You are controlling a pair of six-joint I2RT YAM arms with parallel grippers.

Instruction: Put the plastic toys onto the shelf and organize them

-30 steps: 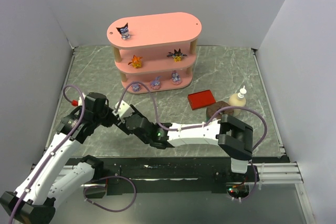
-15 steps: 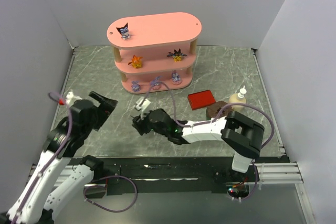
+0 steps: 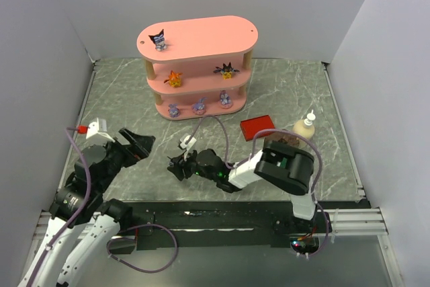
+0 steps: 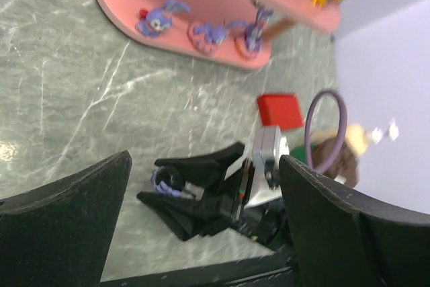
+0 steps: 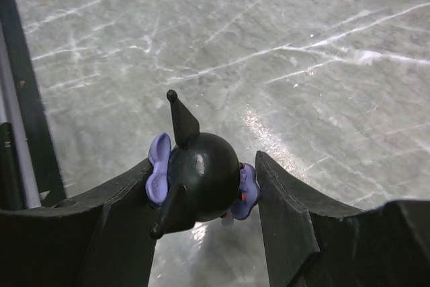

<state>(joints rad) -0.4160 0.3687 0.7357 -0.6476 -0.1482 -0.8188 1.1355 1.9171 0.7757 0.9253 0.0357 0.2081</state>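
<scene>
The pink shelf stands at the back. On its top board is one dark pointed-ear toy. The middle board carries the orange toy and the spiky black one. Three lilac toys line the bottom board. My right gripper hangs low over the table in front of the shelf. It is shut on another dark pointed-ear toy with lilac bows, which also shows small in the left wrist view. My left gripper is open and empty, left of the right one.
A flat red box lies right of the shelf. Beside it are a brown-topped green cylinder and a cream bottle. White walls close in the grey marble table on three sides.
My left gripper opened and drew back to the left, away from the right gripper. The right arm folded in and kept the dark toy in its jaws.
</scene>
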